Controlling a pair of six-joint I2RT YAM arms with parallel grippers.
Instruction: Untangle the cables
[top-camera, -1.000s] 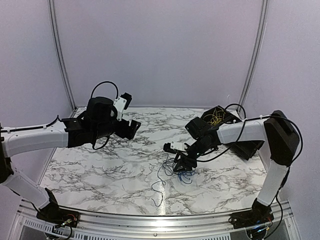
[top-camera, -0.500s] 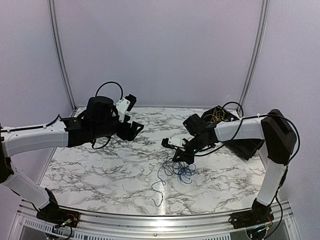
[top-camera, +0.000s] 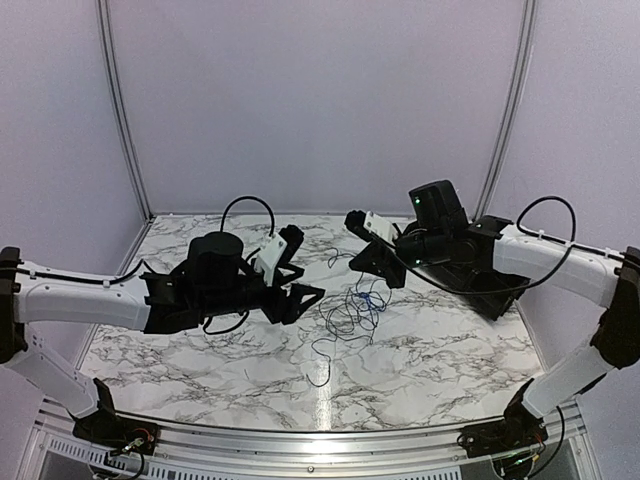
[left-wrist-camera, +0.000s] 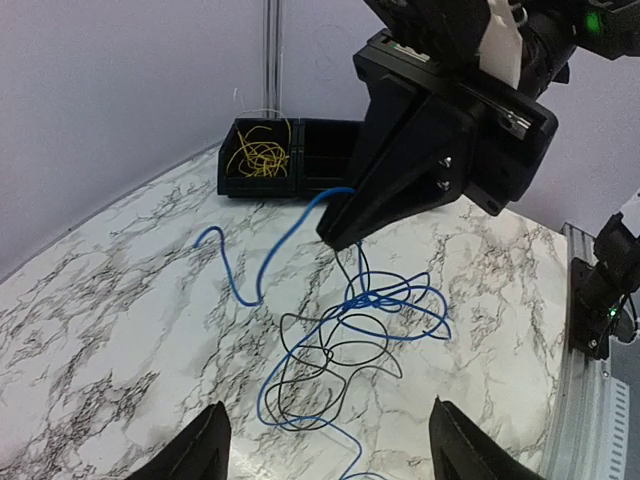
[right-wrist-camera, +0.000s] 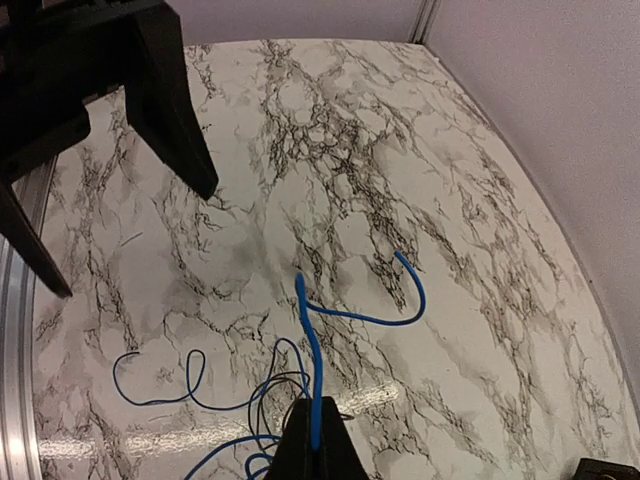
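Note:
The cables are a loose tangle of blue wire (left-wrist-camera: 395, 305) and black wire (left-wrist-camera: 330, 365) on the marble table (top-camera: 200, 350), seen from above as one tangle (top-camera: 350, 312). My right gripper (top-camera: 362, 268) hangs above it, shut on one blue strand (right-wrist-camera: 312, 370) that rises from the pile. In the left wrist view its black tip (left-wrist-camera: 340, 228) pinches that strand. My left gripper (top-camera: 308, 266) hovers just left of the tangle, open, nothing between its fingers (left-wrist-camera: 205, 448). Yellow wires (left-wrist-camera: 262, 158) lie coiled in a bin.
A black bin (left-wrist-camera: 300, 172) with two compartments stands at the back right of the table, near the wall. The metal rail of the table's near edge (top-camera: 320, 435) runs along the front. The left gripper's fingers (right-wrist-camera: 170, 110) loom close to the right wrist.
The right gripper shut on the blue strand and rose up and back, drawing the tangle with it. The left arm swung right and down toward the tangle, its jaws narrowing a little.

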